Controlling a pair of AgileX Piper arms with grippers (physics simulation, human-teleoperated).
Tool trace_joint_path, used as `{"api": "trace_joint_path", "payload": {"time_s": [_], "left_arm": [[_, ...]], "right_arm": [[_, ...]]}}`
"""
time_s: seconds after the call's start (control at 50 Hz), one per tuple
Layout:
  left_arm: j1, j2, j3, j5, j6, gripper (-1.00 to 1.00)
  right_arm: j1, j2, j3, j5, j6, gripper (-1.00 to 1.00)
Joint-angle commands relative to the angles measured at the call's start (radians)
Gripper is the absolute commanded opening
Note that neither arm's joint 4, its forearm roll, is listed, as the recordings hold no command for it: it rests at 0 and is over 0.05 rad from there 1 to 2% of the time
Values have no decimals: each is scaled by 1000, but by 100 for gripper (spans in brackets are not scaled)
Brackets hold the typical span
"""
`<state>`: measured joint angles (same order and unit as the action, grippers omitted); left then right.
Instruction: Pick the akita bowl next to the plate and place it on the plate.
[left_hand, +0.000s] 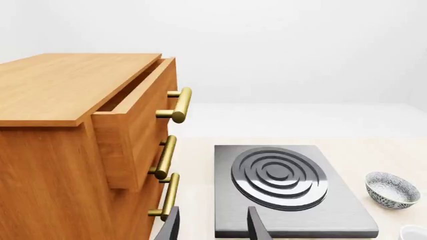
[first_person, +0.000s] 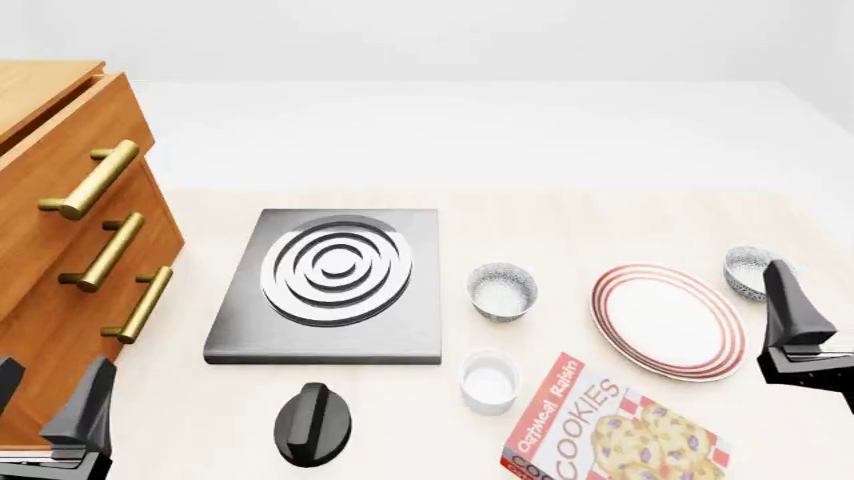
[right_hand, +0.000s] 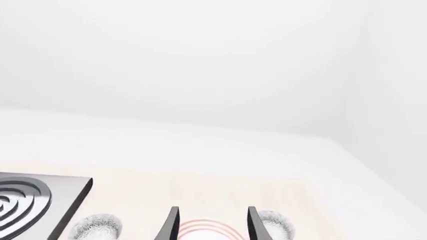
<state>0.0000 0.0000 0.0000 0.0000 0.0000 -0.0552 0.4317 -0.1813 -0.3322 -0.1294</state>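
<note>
The plate (first_person: 667, 320), white with red rings, lies at the right of the table. The akita bowl (first_person: 747, 270) stands at its far right edge, partly hidden behind my right gripper (first_person: 814, 305). In the right wrist view that gripper (right_hand: 212, 226) is open and empty, with the plate's rings (right_hand: 203, 229) showing between its fingers and the akita bowl (right_hand: 275, 225) just beside one finger. A look-alike bowl (first_person: 503, 290) stands left of the plate, near the stove. My left gripper (first_person: 47, 410) hangs open and empty at the near left, by the cabinet.
A grey stove slab (first_person: 334, 285) with silver rings sits mid-table. A black knob (first_person: 311, 422), a small white cup (first_person: 489, 381) and a cookies box (first_person: 607, 432) lie along the near side. A wooden cabinet (first_person: 67, 250) with brass handles stands at the left, its top drawer partly open.
</note>
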Motion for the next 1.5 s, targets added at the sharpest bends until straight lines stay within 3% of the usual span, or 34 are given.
{"api": "trace_joint_path", "payload": {"time_s": [0.02,0.32,0.7,0.96,1.5], "left_arm": [[0,0,0,0,0,100],[0,0,0,0,0,100],[0,0,0,0,0,100],[0,0,0,0,0,100],[0,0,0,0,0,100]], "right_arm": [[-21,79,5,-74,-19,100],[-27,171,-11,-133,-31,100],[-39,343,-6,-297,-81,100],[-50,446,-47,-298,-70,100],[-93,588,-62,-407,-97,100]]}}
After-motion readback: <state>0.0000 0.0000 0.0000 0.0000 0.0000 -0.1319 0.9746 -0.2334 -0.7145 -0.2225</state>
